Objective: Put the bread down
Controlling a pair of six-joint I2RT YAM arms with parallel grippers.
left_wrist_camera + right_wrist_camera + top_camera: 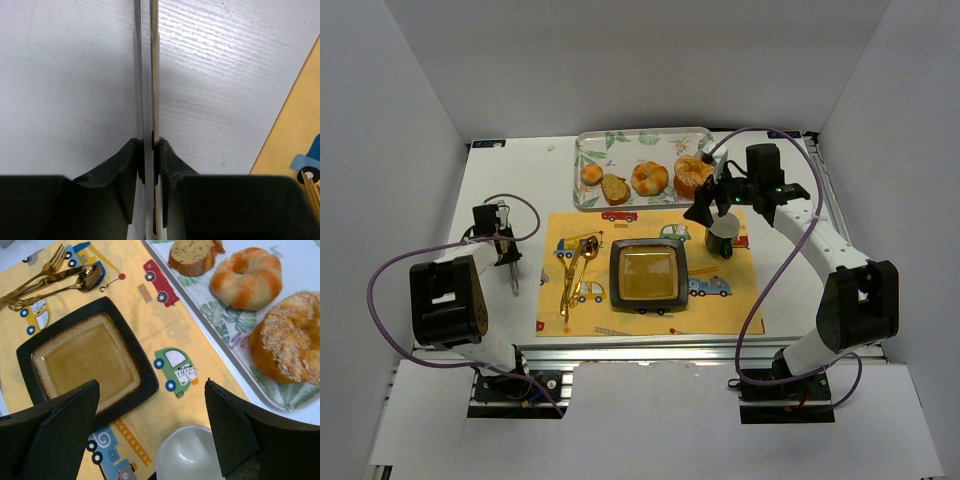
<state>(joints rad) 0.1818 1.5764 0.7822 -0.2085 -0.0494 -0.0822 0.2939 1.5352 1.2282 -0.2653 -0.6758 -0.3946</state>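
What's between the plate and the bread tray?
Just bare yellow mat between the plate and tray, nothing standing on it. The right wrist view shows it best.

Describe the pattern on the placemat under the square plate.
Yellow placemat with cartoon cars and trucks; clearest in the right wrist view.

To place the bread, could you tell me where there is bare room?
The plate is bare, bordered by the cutlery on its left and the cup on its right. White table shows between the mat and the utensil in the left gripper. Crowded: the tray of breads, and the cup under the right gripper.
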